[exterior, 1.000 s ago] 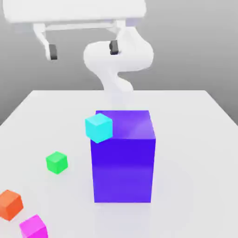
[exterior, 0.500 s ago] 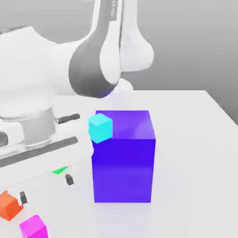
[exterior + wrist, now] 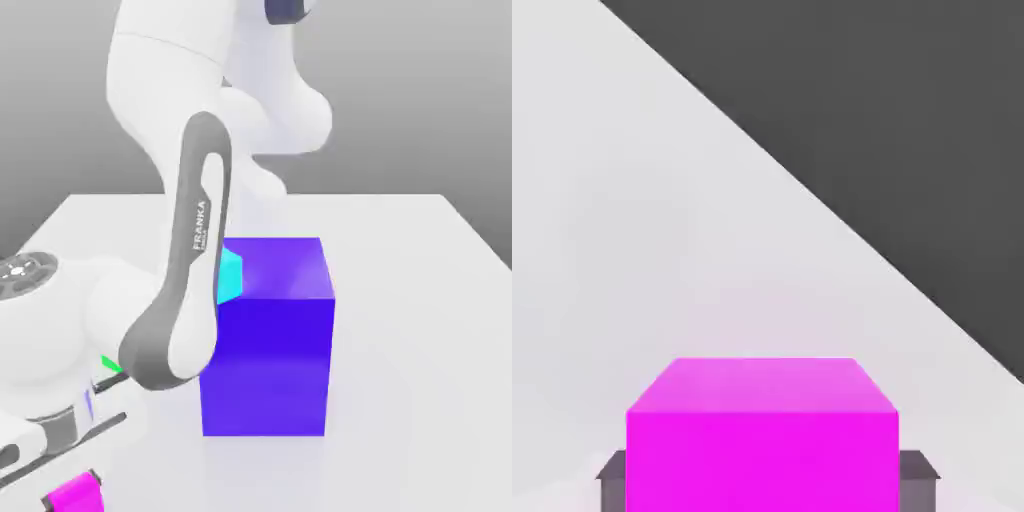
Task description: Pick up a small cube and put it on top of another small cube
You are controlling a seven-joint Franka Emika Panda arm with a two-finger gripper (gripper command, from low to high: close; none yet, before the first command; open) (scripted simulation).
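The small cube [image 3: 76,494], plain magenta, lies on the white table near its front corner at the exterior view's left. My gripper [image 3: 72,488] has come down over it from the bulky white hand above. In the hand view the magenta cube [image 3: 762,430] sits between two dark fingers [image 3: 612,480], one against each side face, so the gripper [image 3: 762,482] is shut on it. The cube still rests on the table. A cyan small cube [image 3: 231,272] shows behind my forearm, and a sliver of a green small cube [image 3: 109,363] peeks out beside the hand.
A large blue-purple block [image 3: 266,340] stands upright in the middle of the white table [image 3: 420,300], right of my arm. My forearm [image 3: 190,280] crosses in front of its left edge. The table edge runs close to the magenta cube.
The arm has swung down to the front left corner. The hand now covers the orange cube's spot, and the fingers have gone from wide open to closed against the magenta cube.
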